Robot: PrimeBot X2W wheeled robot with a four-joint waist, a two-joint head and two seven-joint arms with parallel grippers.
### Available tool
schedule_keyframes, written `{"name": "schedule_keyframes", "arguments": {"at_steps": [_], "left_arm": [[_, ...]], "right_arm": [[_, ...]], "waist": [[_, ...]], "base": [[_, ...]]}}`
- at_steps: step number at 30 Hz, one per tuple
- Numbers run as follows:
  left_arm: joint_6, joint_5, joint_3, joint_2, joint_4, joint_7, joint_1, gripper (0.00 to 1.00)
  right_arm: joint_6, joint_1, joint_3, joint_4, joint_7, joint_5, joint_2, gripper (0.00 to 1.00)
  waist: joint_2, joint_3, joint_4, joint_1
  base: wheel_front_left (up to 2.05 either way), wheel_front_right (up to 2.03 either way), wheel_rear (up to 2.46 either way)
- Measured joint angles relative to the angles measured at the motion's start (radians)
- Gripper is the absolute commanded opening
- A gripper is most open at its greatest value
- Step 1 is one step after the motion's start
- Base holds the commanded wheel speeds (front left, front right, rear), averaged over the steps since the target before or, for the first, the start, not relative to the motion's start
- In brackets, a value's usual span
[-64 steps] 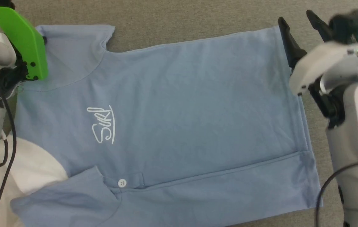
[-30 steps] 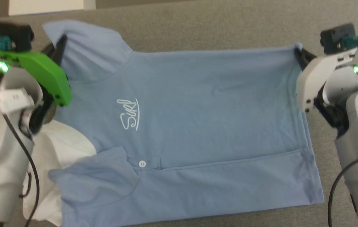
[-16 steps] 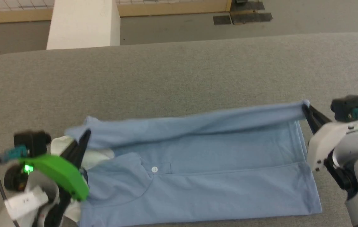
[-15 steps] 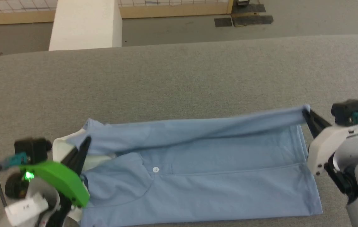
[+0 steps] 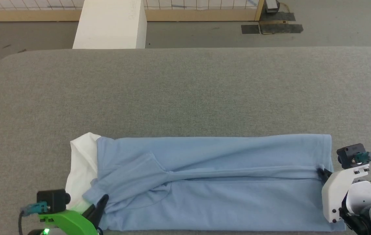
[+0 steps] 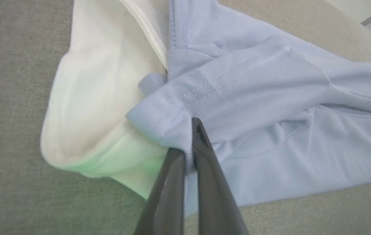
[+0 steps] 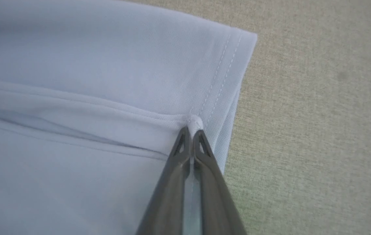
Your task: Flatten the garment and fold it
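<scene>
Grey woven fabric is covering the counter (image 5: 185, 91), which is running across my head view with a rounded corner at 10 o'clock. Beyond its far edge, a grey floor (image 5: 25, 39) is showing, with a white pillar (image 5: 110, 24) standing at 11 o'clock, a wooden skirting (image 5: 201, 14) running behind it and dark mats (image 5: 271, 28) lying at 1 o'clock.

The garment (image 5: 211, 195) is lying at 6 o'clock along the near edge of the counter as a long light blue band folded over on itself, stretching from 9 o'clock to 3 o'clock. Its white collar (image 5: 81, 163) is sticking out at the 9 o'clock end and its stitched hem is sitting at the 3 o'clock end.

I am seeing the left pincer (image 5: 102, 200) at 7 o'clock, reaching up from its green bracket (image 5: 68, 223) with a black camera (image 5: 53, 197) riding beside it. In the left wrist view the left pincer (image 6: 190, 143) is pressing its fingers together on the stitched edge of a sleeve, just beside the collar.

The right pincer (image 5: 320, 172) is sitting at 4 o'clock ahead of its white bracket (image 5: 338, 189), pointing toward 10 o'clock. In the right wrist view the right pincer (image 7: 192, 130) is clamping a small nub of the hem where the fold line is meeting the edge, with bare counter lying toward 3 o'clock.
</scene>
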Motion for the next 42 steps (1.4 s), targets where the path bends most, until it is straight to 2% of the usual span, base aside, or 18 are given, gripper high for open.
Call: {"name": "schedule_keyframes", "arguments": {"at_steps": [1, 2, 3, 4, 8, 13, 15, 20, 25, 30, 35, 42], "left_arm": [[-0.003, 0.000, -0.004, -0.004, 0.012, -0.001, -0.001, 0.01], [-0.003, 0.002, -0.007, -0.008, 0.027, -0.007, -0.002, 0.51], [-0.004, 0.003, -0.011, -0.010, 0.041, -0.009, -0.003, 1.00], [-0.006, 0.003, -0.014, -0.012, 0.051, -0.010, -0.005, 1.00], [0.001, 0.030, -0.011, -0.034, 0.078, -0.060, -0.011, 1.00], [0.026, 0.083, -0.005, -0.070, 0.081, -0.168, -0.023, 1.00], [0.032, 0.101, -0.005, -0.085, 0.081, -0.207, -0.026, 1.00], [0.080, 0.167, 0.017, -0.108, 0.090, -0.322, -0.055, 1.00], [0.105, 0.266, 0.025, -0.123, 0.112, -0.387, -0.120, 1.00], [0.104, 0.377, 0.056, -0.167, 0.122, -0.398, -0.191, 1.00], [0.072, 0.472, 0.131, -0.229, 0.115, -0.401, -0.226, 1.00], [0.010, 0.539, 0.189, -0.305, 0.165, -0.401, -0.245, 1.00]], "right_arm": [[0.000, 0.000, 0.000, 0.001, 0.008, 0.000, 0.001, 0.00], [0.000, 0.000, 0.000, 0.004, 0.019, 0.000, 0.003, 0.17], [0.000, 0.000, 0.001, 0.004, 0.027, 0.001, 0.006, 0.56], [0.000, 0.000, 0.003, 0.003, 0.032, 0.003, 0.008, 1.00], [0.000, 0.019, -0.044, -0.014, 0.030, 0.017, 0.034, 1.00], [0.000, 0.091, -0.139, -0.078, -0.021, 0.019, 0.099, 1.00], [0.000, 0.109, -0.166, -0.107, -0.052, 0.016, 0.130, 1.00], [0.000, 0.129, -0.238, -0.167, -0.188, -0.007, 0.199, 1.00], [0.000, 0.142, -0.287, -0.180, -0.282, -0.032, 0.246, 1.00], [0.000, 0.138, -0.323, -0.130, -0.308, -0.028, 0.257, 1.00], [0.000, 0.102, -0.341, -0.032, -0.305, -0.016, 0.260, 1.00], [0.000, -0.002, -0.374, 0.176, -0.183, -0.027, 0.259, 1.00]], "waist": [[0.0000, 0.001, 0.001, 0.0000], [0.0000, 0.002, 0.003, 0.0000], [0.0000, 0.001, 0.003, 0.0000], [0.0000, 0.000, 0.003, 0.0000], [0.0000, -0.013, 0.006, 0.0000], [0.0000, -0.035, 0.018, 0.0000], [0.0000, -0.042, 0.021, 0.0000], [0.0000, -0.056, 0.031, 0.0000], [0.0000, -0.073, 0.038, 0.0000], [0.0000, -0.090, 0.042, 0.0000], [0.0000, -0.099, 0.037, 0.0000], [0.0000, -0.098, 0.021, 0.0000]], "base": [[0.00, 0.00, 0.00], [0.00, 0.00, 0.00], [0.00, 0.00, 0.00], [0.00, 0.00, 0.00], [0.00, 0.00, 0.00], [0.00, 0.00, 0.00], [0.00, 0.00, 0.00], [0.00, 0.00, 0.00], [0.00, 0.00, 0.00], [0.00, 0.00, 0.00], [0.00, 0.00, 0.00], [0.00, 0.00, 0.00]]}}
